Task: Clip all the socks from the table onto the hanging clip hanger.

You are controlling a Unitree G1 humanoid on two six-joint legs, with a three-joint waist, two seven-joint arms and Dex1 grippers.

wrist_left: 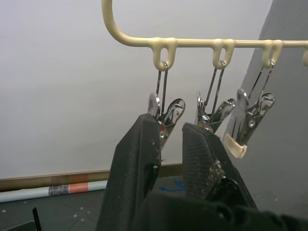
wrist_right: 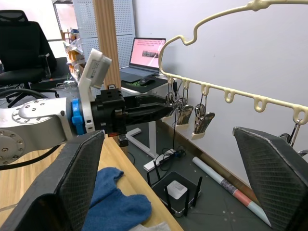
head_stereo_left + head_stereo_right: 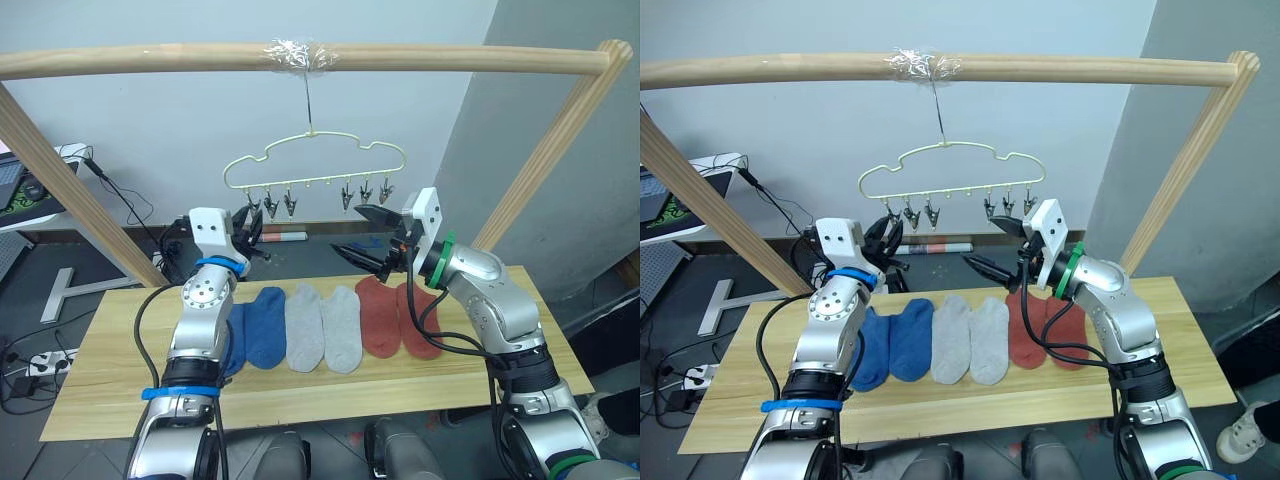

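Nearest, a light wood table (image 3: 300, 400) carries six socks (image 3: 323, 325) in a row — two blue at left, two grey in the middle, two rust red at right. Above the blue pair, the left gripper (image 3: 251, 228) is raised to the leftmost clips (image 1: 166, 111), its fingers nearly together with nothing between them. Right of it, the right gripper (image 3: 367, 233) hovers spread wide and empty. Farther back, the pale yellow-green clip hanger (image 3: 315, 160) hangs from a wooden pole (image 3: 150, 60) — no sock on any clip.
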